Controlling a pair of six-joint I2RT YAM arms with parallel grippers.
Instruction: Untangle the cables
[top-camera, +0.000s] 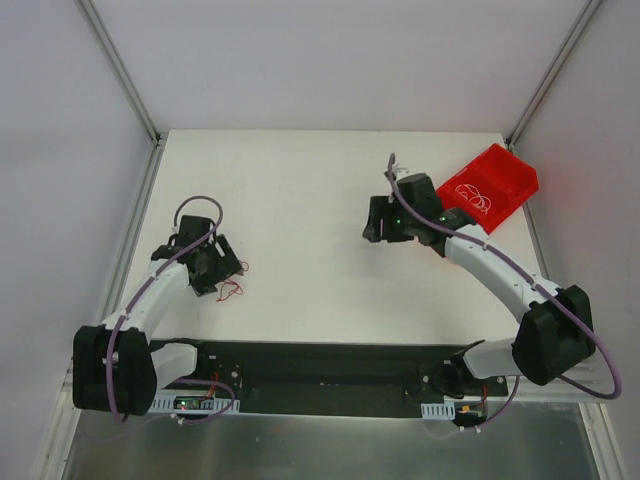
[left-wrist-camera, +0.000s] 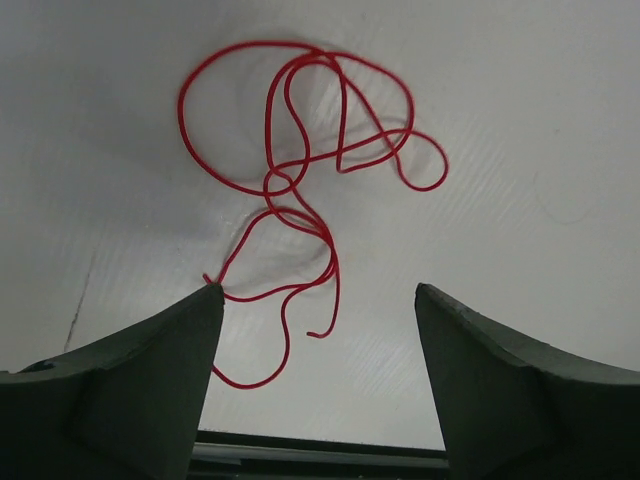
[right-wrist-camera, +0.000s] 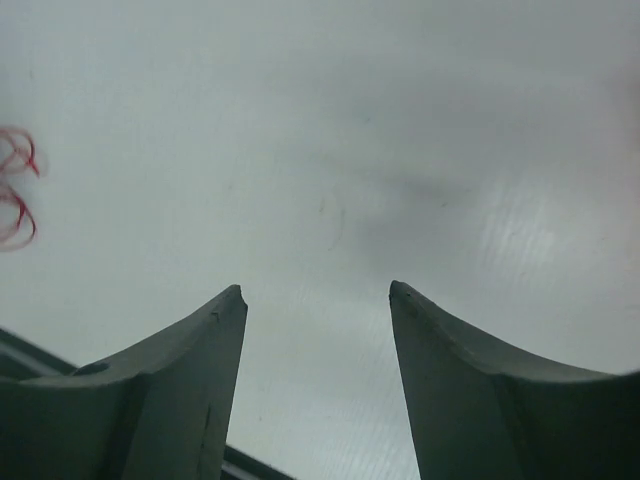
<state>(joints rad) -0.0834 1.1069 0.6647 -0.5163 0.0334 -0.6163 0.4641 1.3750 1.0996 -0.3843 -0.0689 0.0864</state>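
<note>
Two end effectors hang over the white bench (top-camera: 300, 200), both spread wide and pinching nothing. The left end effector (left-wrist-camera: 318, 290) hangs right over the red cables (left-wrist-camera: 300, 163), which lie loose on the bench at about 8 o'clock in the top view. In the left wrist view the tangle spreads from between the fingers up toward 12 o'clock, with several overlapping loops crossing at one knot-like point. One loose tail curls down into the gap between the fingers. The left fingertip (left-wrist-camera: 212, 292) sits just beside a cable end and hides part of the lowest loop; whether it touches the wire I cannot tell.

The right end effector (right-wrist-camera: 315, 290) hangs over bare bench just right of the centre in the top view, well apart from the tangle, which shows only as a red squiggle at 9 o'clock in its own camera. Just beside that arm's wrist, at 2 o'clock on the bench, a red bin (top-camera: 515, 170) sits skewed, with pale loops of cable (top-camera: 478, 196) inside it. A thick purple cord (top-camera: 190, 205) arches over the left arm, clear of the wires below.
</note>
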